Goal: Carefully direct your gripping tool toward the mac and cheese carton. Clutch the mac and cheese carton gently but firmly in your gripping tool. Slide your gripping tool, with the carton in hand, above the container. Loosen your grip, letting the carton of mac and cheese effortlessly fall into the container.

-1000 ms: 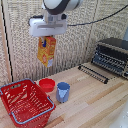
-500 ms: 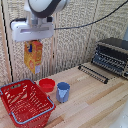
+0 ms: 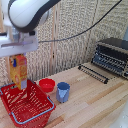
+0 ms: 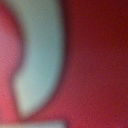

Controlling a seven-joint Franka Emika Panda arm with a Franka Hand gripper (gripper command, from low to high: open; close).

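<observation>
1. Hanging from the gripping tool (image 3: 20,54), the mac and cheese carton (image 3: 18,71) is upright in the air, its top pinched between the two fingers, which are closed against its sides.
2. The carton is over the container (image 3: 31,111), toward the basket's far end on the exterior view's left; its lower edge appears level with or just below the rim there, and whether it touches the mesh cannot be told.
3. The container is a red mesh basket with a grey-blue rim, standing on the wooden table (image 3: 95,102) at the exterior view's left.
4. A small red bowl (image 3: 47,84) sits on the table just beside the basket's far corner, and a blue cup (image 3: 63,92) stands upright next to the bowl, toward the exterior view's right.
5. A dark toaster oven (image 3: 112,55) is well apart from these at the exterior view's right, with a dark slatted rack (image 3: 93,73) lying on the table in front of it.
6. The wrist view is badly blurred: a pale curved shape (image 4: 42,55) against deep red, with nothing sharp enough to name.
</observation>
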